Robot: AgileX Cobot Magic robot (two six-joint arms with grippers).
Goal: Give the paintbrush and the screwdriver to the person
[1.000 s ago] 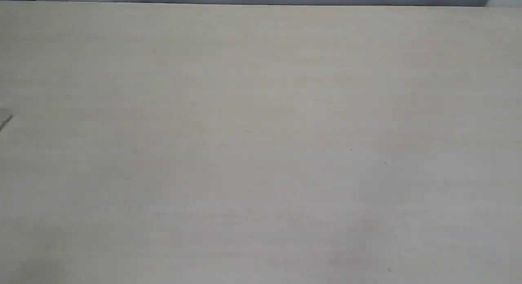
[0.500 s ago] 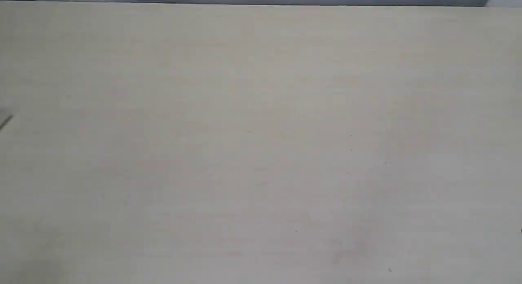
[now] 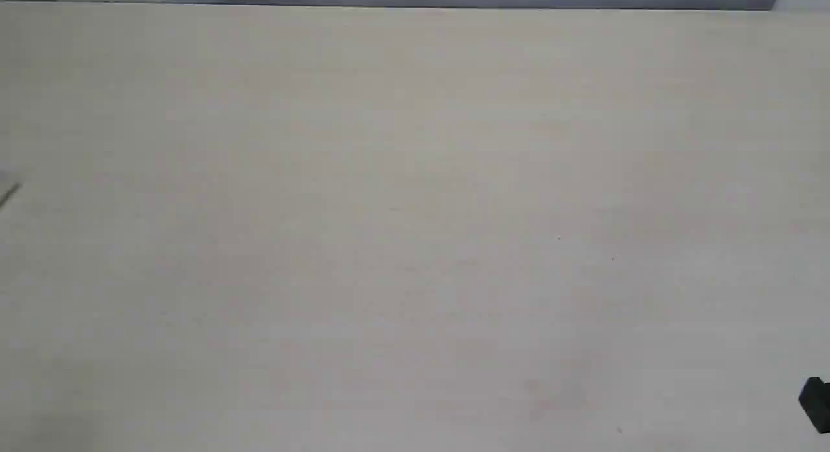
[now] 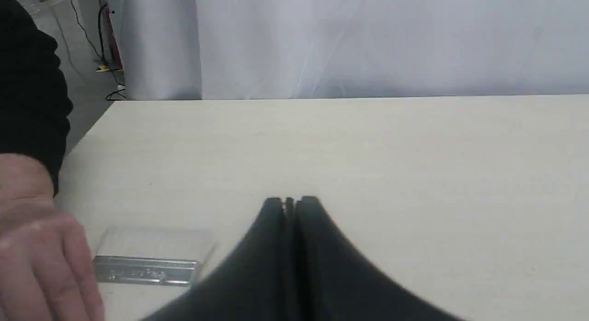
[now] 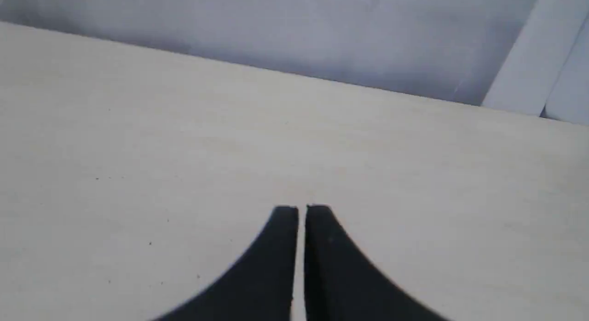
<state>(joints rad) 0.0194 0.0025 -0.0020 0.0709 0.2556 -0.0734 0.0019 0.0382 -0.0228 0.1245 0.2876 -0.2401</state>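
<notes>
In the left wrist view a clear flat plastic thing lies on the table, with a silvery strip along its near edge. The person's bare hand point(image 4: 39, 247) with a dark sleeve point(image 4: 27, 86) hovers right beside the strip. My left gripper point(image 4: 290, 201) is shut and holds nothing, a short way beside the plastic thing. My right gripper point(image 5: 301, 209) is also shut and holds nothing, over bare table. Neither the paintbrush nor the screwdriver is in any view.
The pale wooden table point(image 3: 415, 212) fills the exterior view. A grey sliver point(image 3: 8, 191) pokes in at its left edge, and a black part of my right arm point(image 3: 816, 403) shows at the lower right. White curtain point(image 4: 368, 40) hangs behind the far edge.
A black part of my right arm has come into the exterior view at the lower right edge. The grey sliver at the left edge has not moved.
</notes>
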